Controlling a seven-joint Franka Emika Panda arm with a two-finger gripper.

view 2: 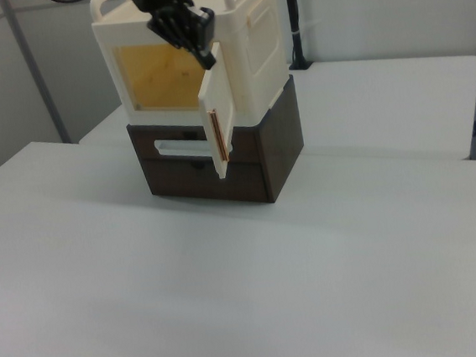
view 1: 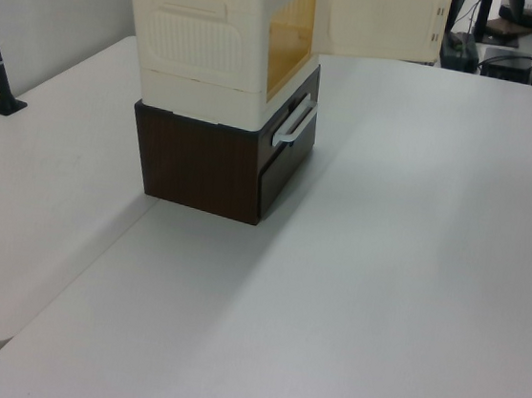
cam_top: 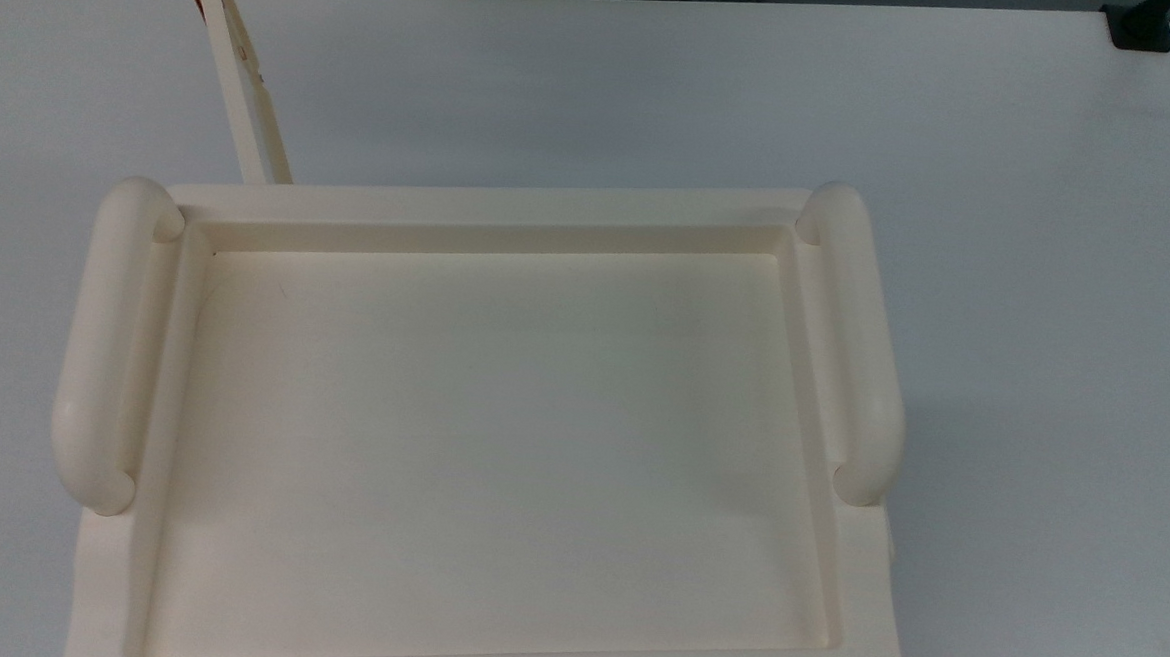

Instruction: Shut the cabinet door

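Cabinet door point(cam_top: 240, 80) stands swung wide open from the cream cabinet point(view 1: 217, 35), running as a thin strip toward the top view's upper left; the left view shows its broad face point(view 1: 381, 20). The cabinet sits on a dark brown drawer unit point(view 1: 218, 160) on the white table point(view 1: 383, 270). In the right view the black gripper point(view 2: 205, 57) hangs at the door's top edge point(view 2: 217, 113); its fingers are closed; whether they touch the panel cannot be told.

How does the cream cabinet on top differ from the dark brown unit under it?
The cream cabinet is pale, while the brown unit is dark like wood. The cream cabinet has a hinged cabinet door, now swung open; the brown unit has a drawer front with a white bar handle. Both are box-shaped and stacked on the white table.
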